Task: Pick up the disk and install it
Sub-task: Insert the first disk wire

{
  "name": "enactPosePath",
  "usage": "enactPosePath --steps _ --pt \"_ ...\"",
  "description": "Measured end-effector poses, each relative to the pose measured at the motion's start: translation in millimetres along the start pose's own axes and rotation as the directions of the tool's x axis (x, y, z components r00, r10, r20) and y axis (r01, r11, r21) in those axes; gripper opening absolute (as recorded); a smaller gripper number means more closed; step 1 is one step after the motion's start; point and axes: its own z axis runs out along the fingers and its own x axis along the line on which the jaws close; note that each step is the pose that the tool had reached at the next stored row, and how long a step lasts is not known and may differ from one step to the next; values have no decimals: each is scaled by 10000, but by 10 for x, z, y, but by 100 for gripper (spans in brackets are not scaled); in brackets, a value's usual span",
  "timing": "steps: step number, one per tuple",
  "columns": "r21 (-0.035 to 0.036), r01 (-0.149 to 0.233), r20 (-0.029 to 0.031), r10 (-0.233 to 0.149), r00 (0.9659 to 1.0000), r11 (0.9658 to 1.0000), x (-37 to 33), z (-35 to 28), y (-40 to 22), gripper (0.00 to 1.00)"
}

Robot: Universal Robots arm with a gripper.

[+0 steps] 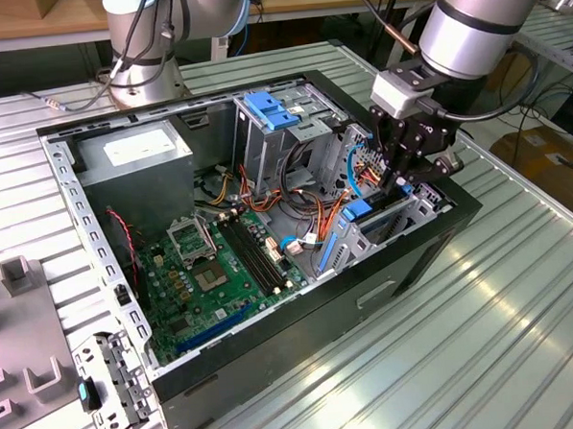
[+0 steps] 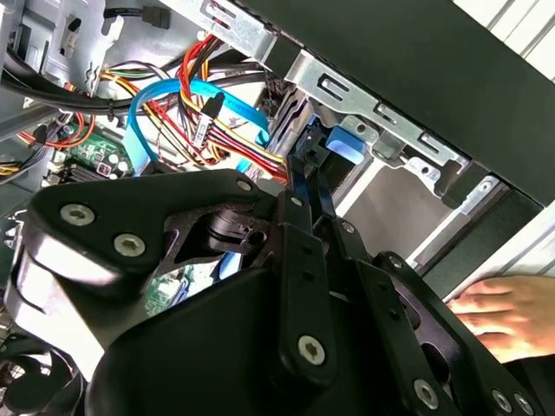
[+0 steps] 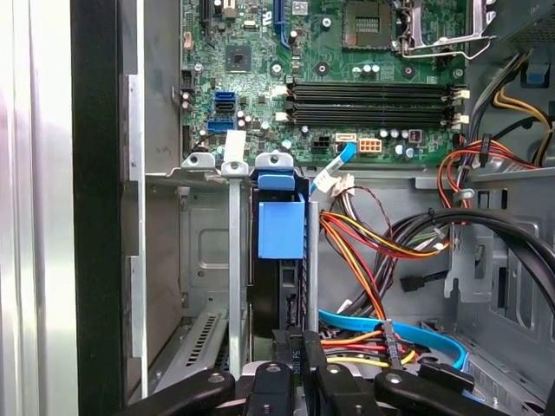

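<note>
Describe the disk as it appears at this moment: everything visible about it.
The disk stands on edge in a metal bay slot inside the open computer case, mostly hidden. In the first wrist view, a blue plastic rail with a tab covers its top edge, a dark body below. The gripper sits at its near end, fingers seemingly closed on it.

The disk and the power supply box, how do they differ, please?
The disk is slim, on edge in a narrow bay; the power supply box is bulky. The disk carries blue plastic; the box is grey with a white sticker. The gripper is at the disk, not the box. Both sit inside the open case.
</note>
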Motion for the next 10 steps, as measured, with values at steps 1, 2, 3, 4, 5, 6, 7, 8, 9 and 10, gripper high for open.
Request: enactPosePath --steps 1,2,3,4,5,6,7,8,9,10 --pt "0 0 -1 0 10000 10000 0 0 0 17" --pt "0 0 -1 0 10000 10000 0 0 0 17" --pt "0 0 2 0 10000 10000 1 2 0 17" --pt "0 0 2 0 10000 10000 1 2 0 17" --pt "0 -1 2 1 10000 10000 1 2 0 17" --pt "0 0 2 0 10000 10000 1 2 0 17" --pt "0 0 3 0 10000 10000 1 3 0 17" --pt "0 0 3 0 10000 10000 1 3 0 18" --pt "0 0 5 0 10000 10000 1 4 0 18" --pt "0 0 7 0 10000 10000 1 3 0 18"
